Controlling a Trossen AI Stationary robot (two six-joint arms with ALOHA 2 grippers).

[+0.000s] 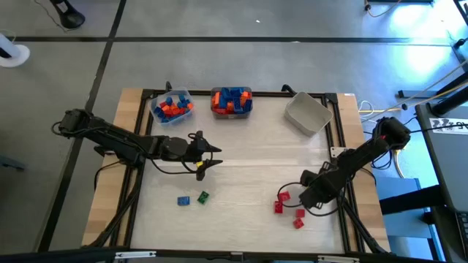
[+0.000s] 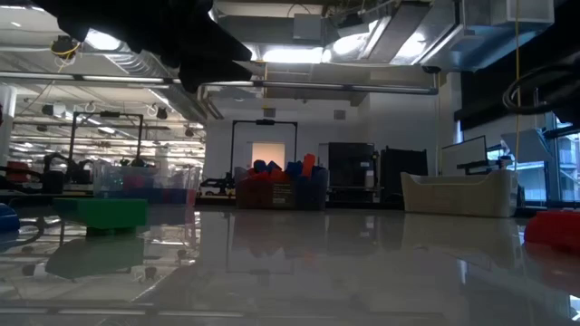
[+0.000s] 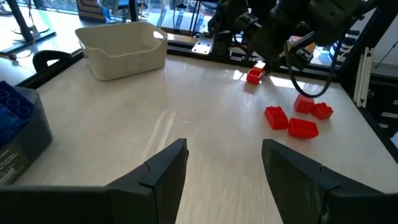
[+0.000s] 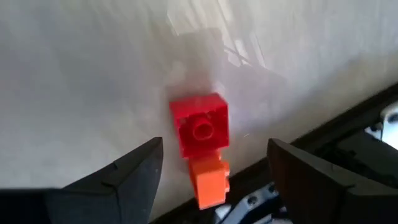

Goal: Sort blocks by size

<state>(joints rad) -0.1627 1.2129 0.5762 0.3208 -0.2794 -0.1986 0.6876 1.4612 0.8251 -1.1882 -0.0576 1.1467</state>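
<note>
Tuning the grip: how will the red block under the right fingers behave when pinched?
The red block looks like hard, moulded plastic, so probably stiff and light. Its smooth sides may slip slightly. Squat and flat-bottomed, it should slide on the glossy table rather than roll.

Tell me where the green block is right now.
In the high view the green block lies loose on the table's near-left part, just right of a blue block, below the open left gripper.

Table middle (image 1: 256, 164) lies open; bins (image 1: 231, 101) line the far edge.
</note>
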